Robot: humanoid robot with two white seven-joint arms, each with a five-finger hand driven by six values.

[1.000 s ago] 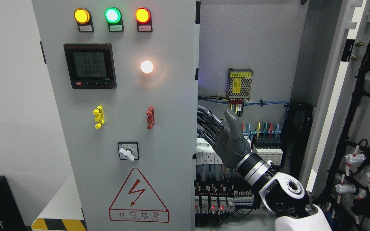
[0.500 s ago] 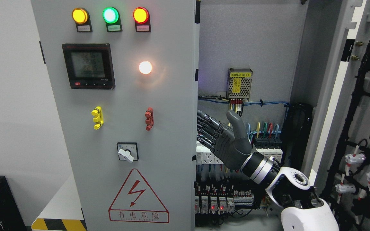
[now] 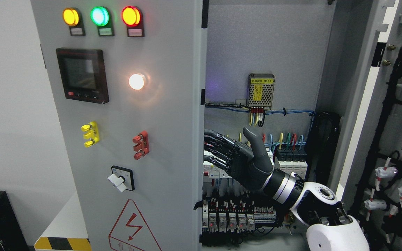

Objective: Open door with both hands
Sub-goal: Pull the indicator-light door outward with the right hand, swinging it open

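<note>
The left door (image 3: 159,139) stands ajar at the left, its free edge near the middle of the view. Just right of this edge, the right hand (image 3: 244,162) reaches behind the door with fingers (image 3: 218,148) stretched out flat, grasping nothing, in front of the breakers (image 3: 288,164).

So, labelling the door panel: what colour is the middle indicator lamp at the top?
Green, seen in the head view: the middle indicator lamp.

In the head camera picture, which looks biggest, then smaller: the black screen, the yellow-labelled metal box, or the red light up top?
1. Black screen, biggest.
2. Metal box; it sits farther back, so its real size is unsure.
3. Red light, smallest.
</note>
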